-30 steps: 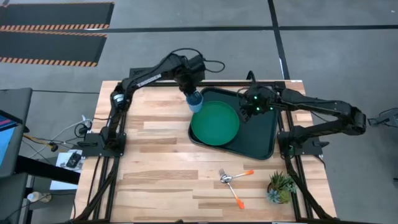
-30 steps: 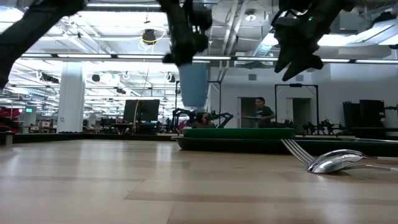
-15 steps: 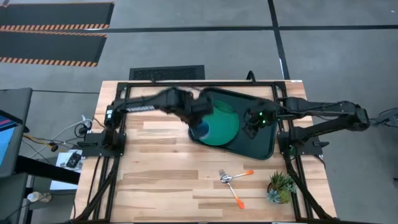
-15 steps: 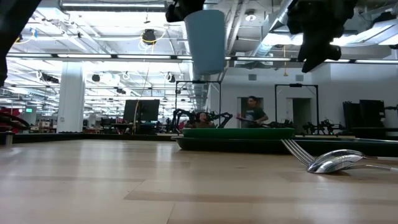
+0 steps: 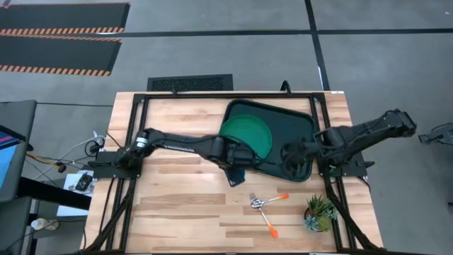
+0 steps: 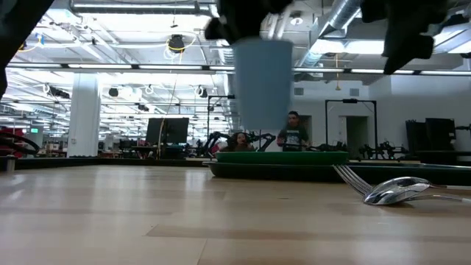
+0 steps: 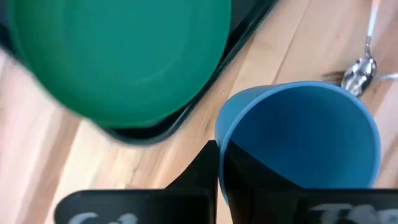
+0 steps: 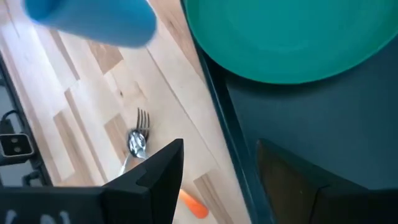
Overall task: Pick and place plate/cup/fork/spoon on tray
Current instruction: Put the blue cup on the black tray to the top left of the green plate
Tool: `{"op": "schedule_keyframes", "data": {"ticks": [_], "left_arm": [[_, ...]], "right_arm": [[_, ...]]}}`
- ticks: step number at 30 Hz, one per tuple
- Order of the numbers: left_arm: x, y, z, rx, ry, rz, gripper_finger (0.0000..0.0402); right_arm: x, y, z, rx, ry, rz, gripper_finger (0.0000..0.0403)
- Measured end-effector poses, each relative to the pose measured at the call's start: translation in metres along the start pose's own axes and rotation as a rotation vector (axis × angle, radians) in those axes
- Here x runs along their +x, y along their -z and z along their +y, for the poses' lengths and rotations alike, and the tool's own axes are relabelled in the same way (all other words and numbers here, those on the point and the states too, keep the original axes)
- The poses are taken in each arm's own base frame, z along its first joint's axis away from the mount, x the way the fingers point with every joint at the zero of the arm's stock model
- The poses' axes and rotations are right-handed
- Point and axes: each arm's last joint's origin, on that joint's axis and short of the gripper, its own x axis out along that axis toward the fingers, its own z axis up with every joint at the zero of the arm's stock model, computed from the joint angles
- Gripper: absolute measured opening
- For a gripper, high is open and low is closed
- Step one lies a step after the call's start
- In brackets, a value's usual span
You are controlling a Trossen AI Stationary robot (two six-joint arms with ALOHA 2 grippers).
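My left gripper (image 5: 236, 168) is shut on the blue cup (image 7: 298, 137) and holds it in the air over the table, just off the tray's near left edge. The green plate (image 5: 248, 136) lies in the dark tray (image 5: 297, 124). My right gripper (image 8: 217, 162) is open and empty above the tray's near right part (image 5: 294, 159). The fork (image 5: 272, 228) and the spoon (image 5: 274, 199) lie crossed on the table near the front, the spoon's bowl (image 8: 135, 144) on the fork's neck below its tines (image 8: 142, 118). My left gripper holds the cup by its rim (image 7: 219, 144), one finger inside the cup and one outside. The fingers come from above, pointing down. The cup (image 6: 263, 85) hangs upright below them, mouth up, lifted clear of table and tray.
A small potted plant (image 5: 318, 212) stands at the table's near right corner. The arms' dark frames run along the left (image 5: 117, 177) and right (image 5: 333, 170) table sides. A person (image 6: 293, 136) shows in the room beyond the table.
My left gripper has carried the cup from beside the tray's far left corner toward the near edge, across the plate, to the table off the tray's near left edge; the cup stays upright. My right gripper has moved from the tray's far part toward its near right part.
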Motion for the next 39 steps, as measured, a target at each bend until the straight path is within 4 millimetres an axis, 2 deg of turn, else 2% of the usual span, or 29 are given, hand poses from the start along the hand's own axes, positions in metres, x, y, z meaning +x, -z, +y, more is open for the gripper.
{"op": "schedule_keyframes", "data": {"ticks": [6, 11, 18, 21, 24, 29, 33, 35, 39], "left_arm": [[0.038, -0.010, -0.018, 0.006, 0.022, -0.022, 0.0000], [0.068, -0.013, -0.022, -0.008, 0.051, 0.039, 0.0000], [0.073, -0.014, -0.024, -0.006, 0.068, 0.048, 0.0002], [0.071, -0.017, -0.025, 0.012, 0.068, 0.033, 0.0016], [0.064, -0.022, -0.025, 0.037, 0.084, 0.002, 0.0050], [0.055, -0.027, -0.026, 0.060, 0.106, -0.038, 0.0141], [0.045, -0.028, -0.022, 0.031, 0.182, 0.003, 0.0218], [0.030, -0.025, -0.016, 0.016, 0.199, 0.012, 0.0246], [-0.016, -0.019, -0.001, 0.002, 0.182, -0.055, 0.0275]], "right_arm": [[-0.002, 0.017, 0.014, 0.055, 0.007, -0.030, 0.0225], [0.002, 0.024, 0.020, 0.043, 0.009, -0.006, 0.0225], [0.011, 0.032, 0.028, 0.035, 0.033, 0.025, 0.0225], [0.015, 0.034, 0.030, 0.021, 0.044, 0.035, 0.0225], [0.016, 0.034, 0.032, 0.018, 0.043, 0.037, 0.0225], [0.016, 0.034, 0.032, 0.019, 0.042, 0.037, 0.0225], [0.017, 0.033, 0.033, 0.021, 0.028, 0.030, 0.0229], [0.017, 0.032, 0.033, 0.025, 0.026, 0.027, 0.0234], [0.018, 0.029, 0.031, 0.040, 0.032, 0.013, 0.0241]]}}
